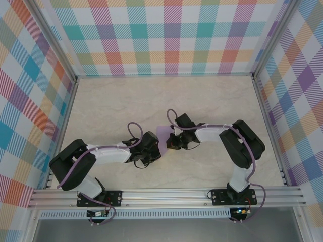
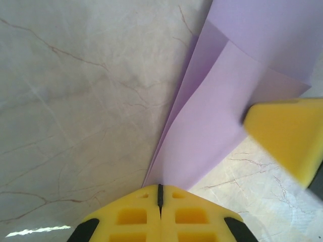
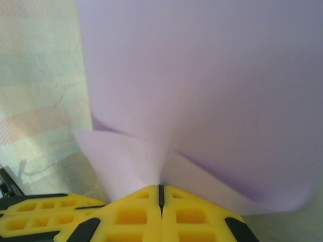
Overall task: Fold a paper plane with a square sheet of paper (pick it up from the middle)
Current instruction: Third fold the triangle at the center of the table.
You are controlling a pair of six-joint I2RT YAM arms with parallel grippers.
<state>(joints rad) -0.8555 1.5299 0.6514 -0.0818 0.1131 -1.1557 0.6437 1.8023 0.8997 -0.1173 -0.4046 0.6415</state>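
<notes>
One counter (image 1: 126,101): pale marbled surface; the work sits at its middle, just ahead of both arms.
Two arms: the left arm (image 1: 108,154) and right arm (image 1: 217,133) reach inward and stand nose to nose.
Risk, collision: the two heads are very near each other, so a small inward move by either arm would likely bring them into contact.
Sheet of paper (image 1: 164,133): lilac, creased into overlapping layers, spanning between the two heads at the counter's middle. Whether it hangs clear of the counter cannot be told.
Left jaws: pressed together, pinching a pointed end of the sheet of paper (image 2: 212,111).
Right jaws: pressed together, pinching the sheet of paper (image 3: 212,75) at an edge; one pad (image 2: 285,136) is seen from the left wrist at the sheet's side.
Risk, tear: both ends are clamped, so arms drawing apart or twisting unequally would probably rip the thin paper at a pinch.
Risk, slip: each bite is narrow; a sideways tug could pull the paper free.
Loose flap (image 3: 121,161): curls open beside the right jaws.
Risk, crease: an unpressed flap may spring back and skew the next fold.
</notes>
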